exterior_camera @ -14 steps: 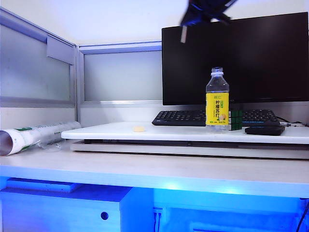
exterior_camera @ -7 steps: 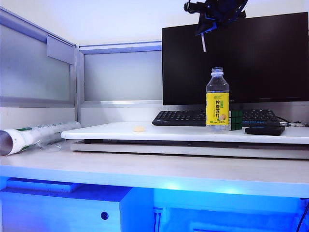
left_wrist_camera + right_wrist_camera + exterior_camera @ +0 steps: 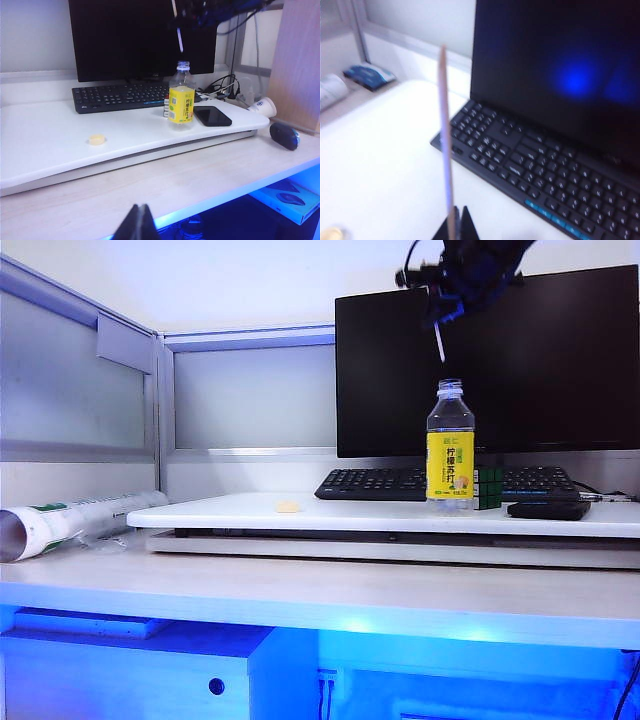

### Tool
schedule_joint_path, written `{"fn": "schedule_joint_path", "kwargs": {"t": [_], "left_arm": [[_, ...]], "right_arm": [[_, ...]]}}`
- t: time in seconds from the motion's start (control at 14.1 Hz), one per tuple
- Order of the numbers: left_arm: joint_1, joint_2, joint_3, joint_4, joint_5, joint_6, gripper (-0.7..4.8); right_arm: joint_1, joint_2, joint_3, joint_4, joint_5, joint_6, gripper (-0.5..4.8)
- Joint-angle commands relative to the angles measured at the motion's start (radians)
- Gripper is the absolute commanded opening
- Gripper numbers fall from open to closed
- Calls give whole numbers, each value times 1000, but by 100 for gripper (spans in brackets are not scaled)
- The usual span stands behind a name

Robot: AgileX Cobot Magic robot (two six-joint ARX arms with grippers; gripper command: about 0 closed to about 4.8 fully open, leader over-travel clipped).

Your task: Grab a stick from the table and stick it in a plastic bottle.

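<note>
Stick (image 3: 445, 145), thin, light and likely bendy, is pinched at its end by the right gripper (image 3: 455, 295) above the plastic bottle (image 3: 450, 445); left gripper (image 3: 137, 225) sits closed, empty, near left.

The plastic bottle (image 3: 450, 445) stands upright on the raised board of the table (image 3: 300, 515), before the keyboard (image 3: 375, 483) and monitor (image 3: 540, 360), a phone (image 3: 548, 509) just to its right. Above the bottle hangs the right gripper (image 3: 448, 312), pinching the stick (image 3: 439, 343), whose lower end is just over the bottle's mouth. The left gripper (image 3: 137, 227) hovers above the table's front edge, jaws together.
</note>
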Motion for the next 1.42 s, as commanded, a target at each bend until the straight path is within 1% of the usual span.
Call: {"fn": "schedule_joint_path", "kwargs": {"t": [0.07, 0.35, 0.5, 0.64, 0.92, 0.99, 1.14, 1.28, 1.35, 1.42], "left_arm": [[1, 0, 2, 14, 1, -6, -5], [0, 1, 2, 13, 2, -6, -5], [0, 0, 2, 13, 0, -6, -5], [0, 1, 2, 13, -2, -5, -5], [1, 1, 1, 13, -2, -5, -5], [1, 1, 1, 13, -2, -5, -5], [1, 1, 1, 13, -2, -5, -5], [1, 1, 1, 13, -2, -5, -5], [1, 1, 1, 13, -2, -5, -5], [1, 0, 1, 13, -2, -5, -5]], "right_arm": [[-2, 20, 6, 23, 3, 3, -7], [-27, 37, 6, 1, 6, 6, -7], [-42, 37, 6, -3, 2, 36, -7], [-42, 39, 6, -27, -1, 37, -7], [-42, 41, 6, -34, -21, 66, -7], [-42, 40, 6, -49, -45, 82, -4], [-42, 40, 6, -60, -59, 86, 56], [-42, 40, 6, -58, -58, 96, 150], [-42, 39, 6, -58, -58, 105, 172], [-42, 32, 7, -51, -58, 106, 180]]}}
